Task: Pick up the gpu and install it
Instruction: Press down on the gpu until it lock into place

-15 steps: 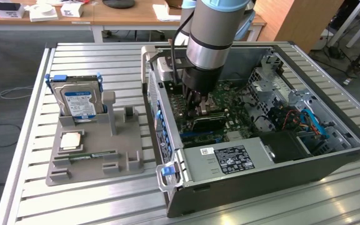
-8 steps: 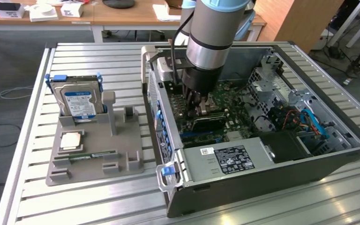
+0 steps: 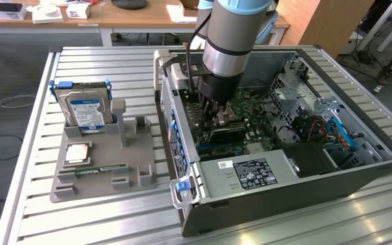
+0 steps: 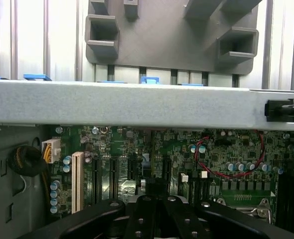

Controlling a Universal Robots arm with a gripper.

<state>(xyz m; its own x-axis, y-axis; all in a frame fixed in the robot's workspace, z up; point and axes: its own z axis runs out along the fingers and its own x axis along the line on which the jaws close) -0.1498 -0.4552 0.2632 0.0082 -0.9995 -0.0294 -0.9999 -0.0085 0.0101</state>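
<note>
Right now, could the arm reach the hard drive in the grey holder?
Probably, after lifting out: the arm sits inside the computer case, whose wall stands between. Nothing covers the hard drive.

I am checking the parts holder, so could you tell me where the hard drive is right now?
In the exterior view, the hard drive stands upright at the far end of the grey parts holder, on the exterior view's left of the open computer case.

The desk (image 3: 359, 224) is ribbed, brushed metal; the computer case (image 3: 285, 196) dull sheet steel (its motherboard (image 4: 226, 149) glossy green); the holder tray (image 3: 97, 176) matt grey plastic.
</note>
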